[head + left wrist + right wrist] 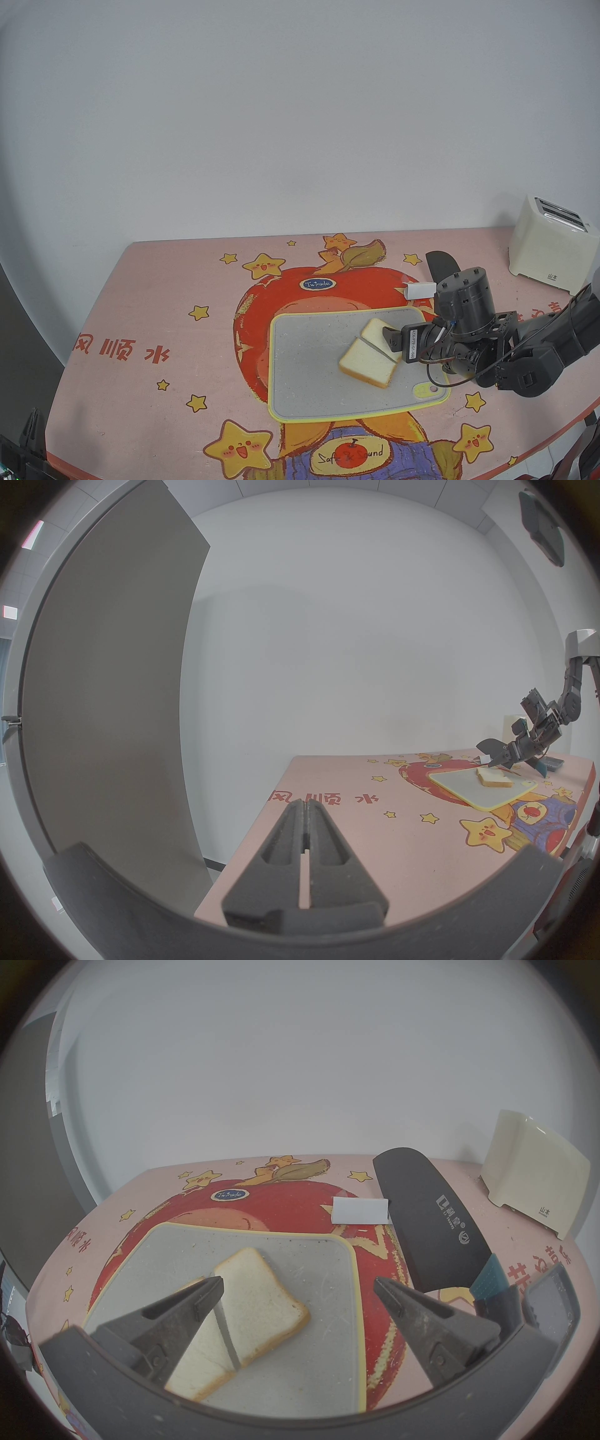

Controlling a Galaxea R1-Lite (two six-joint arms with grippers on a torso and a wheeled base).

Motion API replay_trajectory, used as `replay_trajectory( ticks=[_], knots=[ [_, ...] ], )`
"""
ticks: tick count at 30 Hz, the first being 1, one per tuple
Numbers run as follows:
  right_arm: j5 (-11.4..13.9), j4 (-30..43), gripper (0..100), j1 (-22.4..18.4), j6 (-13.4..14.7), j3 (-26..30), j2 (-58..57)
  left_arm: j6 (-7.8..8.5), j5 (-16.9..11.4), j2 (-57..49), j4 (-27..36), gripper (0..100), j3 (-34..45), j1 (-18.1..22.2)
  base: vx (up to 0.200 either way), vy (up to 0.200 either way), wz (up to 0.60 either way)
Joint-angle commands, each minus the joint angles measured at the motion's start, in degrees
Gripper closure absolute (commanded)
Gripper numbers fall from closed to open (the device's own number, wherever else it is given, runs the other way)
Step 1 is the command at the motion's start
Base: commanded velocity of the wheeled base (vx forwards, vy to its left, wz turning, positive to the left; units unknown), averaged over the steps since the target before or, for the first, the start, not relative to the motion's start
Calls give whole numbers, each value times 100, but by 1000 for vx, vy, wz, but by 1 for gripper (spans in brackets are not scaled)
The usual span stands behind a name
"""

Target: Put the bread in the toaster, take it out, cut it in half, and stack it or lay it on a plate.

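Observation:
The bread lies cut in two on the grey, yellow-rimmed cutting board (312, 375). One half (369, 364) is nearer the front, the other half (377, 333) just behind it, with a thin gap between. My right gripper (394, 342) hovers open at the bread's right edge; in the right wrist view its fingers (187, 1310) straddle only the back half with nothing held. The cream toaster (553, 244) stands at the table's far right. My left gripper (304, 855) is shut and empty, off the table's left front corner.
A black-bladed knife (431, 1216) with a teal handle lies on the table right of the board, beside a small white card (360, 1210). The pink printed tablecloth (156, 300) is bare on the left. A grey panel (106, 699) stands beyond the table's left end.

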Motion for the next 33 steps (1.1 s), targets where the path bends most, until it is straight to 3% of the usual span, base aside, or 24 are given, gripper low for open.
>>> replay_trajectory(
  ticks=[1,30,31,33],
  knots=[
    [-14,-1,0,-53,-12,0,-17,-1,-2,-93,-1,100,101,0,0,0,0],
    [-49,7,0,-70,-21,35,115,-1,-2,-93,-1,100,101,0,0,0,0],
    [-49,7,100,-70,-30,35,115,-1,-2,-93,-1,100,101,0,0,0,0],
    [-49,7,100,-70,-30,35,106,-1,-2,-93,-1,100,101,0,0,0,0]
  ],
)
